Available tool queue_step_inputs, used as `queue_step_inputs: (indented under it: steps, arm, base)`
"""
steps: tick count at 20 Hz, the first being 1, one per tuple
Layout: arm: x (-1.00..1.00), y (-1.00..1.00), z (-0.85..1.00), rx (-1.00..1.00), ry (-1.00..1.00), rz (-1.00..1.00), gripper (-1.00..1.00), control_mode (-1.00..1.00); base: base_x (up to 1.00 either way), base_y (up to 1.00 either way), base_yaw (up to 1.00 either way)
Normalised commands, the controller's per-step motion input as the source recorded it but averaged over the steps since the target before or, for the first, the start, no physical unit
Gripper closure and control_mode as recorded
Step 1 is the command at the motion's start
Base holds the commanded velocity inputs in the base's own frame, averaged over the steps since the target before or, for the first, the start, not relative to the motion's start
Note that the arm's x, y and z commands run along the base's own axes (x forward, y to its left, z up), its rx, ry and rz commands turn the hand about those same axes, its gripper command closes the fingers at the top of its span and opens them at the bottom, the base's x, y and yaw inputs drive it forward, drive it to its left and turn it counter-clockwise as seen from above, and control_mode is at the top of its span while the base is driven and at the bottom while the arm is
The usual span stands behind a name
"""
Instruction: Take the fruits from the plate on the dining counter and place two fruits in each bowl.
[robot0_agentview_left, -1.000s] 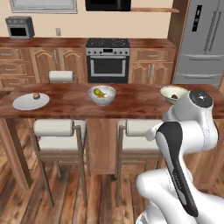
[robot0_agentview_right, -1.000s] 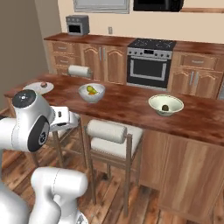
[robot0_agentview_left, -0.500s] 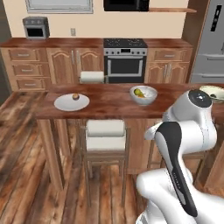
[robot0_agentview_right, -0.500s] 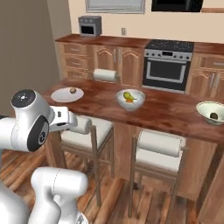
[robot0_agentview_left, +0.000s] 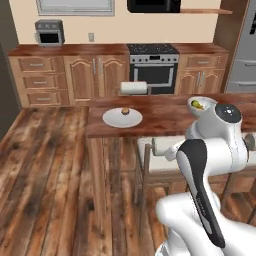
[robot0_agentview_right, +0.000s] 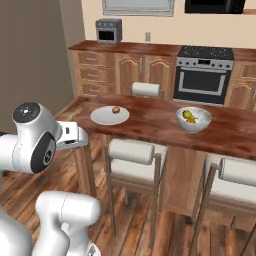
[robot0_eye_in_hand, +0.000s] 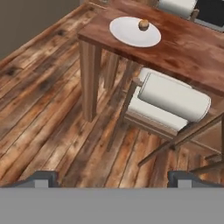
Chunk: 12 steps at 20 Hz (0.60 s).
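Floorboards (robot0_eye_in_hand: 52, 87) under apparently open tool (robot0_eye_in_hand: 111, 178)

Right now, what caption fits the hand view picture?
One fruit left on the plate, counter above a stool.

Plate (robot0_agentview_left: 122, 118), flat, pale grey-white, is lying near the left end of the glossy reddish-brown dining counter (robot0_agentview_left: 165, 117). One tan-orange fruit (robot0_agentview_left: 125, 111) is sitting on it, toward the far rim. Well to the right, a deep pale bowl (robot0_agentview_right: 193, 119) is standing upright on the counter, holding a yellow-green pear (robot0_agentview_right: 187, 115) and an orange (robot0_agentview_right: 191, 120), touching.
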Motion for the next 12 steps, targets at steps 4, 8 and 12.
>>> queue_step_inputs:
  steps: [4, 8, 12]
  arm:
    - [0.0, 0.0, 0.0, 0.0, 0.0, 0.0, -1.0, 1.0]
    - [0.0, 0.0, 0.0, 0.0, 0.0, 0.0, -1.0, 1.0]
    - [0.0, 0.0, 0.0, 0.0, 0.0, 0.0, -1.0, 1.0]
  base:
    - [0.16, 1.0, -0.21]
    - [0.38, 1.0, -0.3]
    - [0.45, 0.62, -0.41]
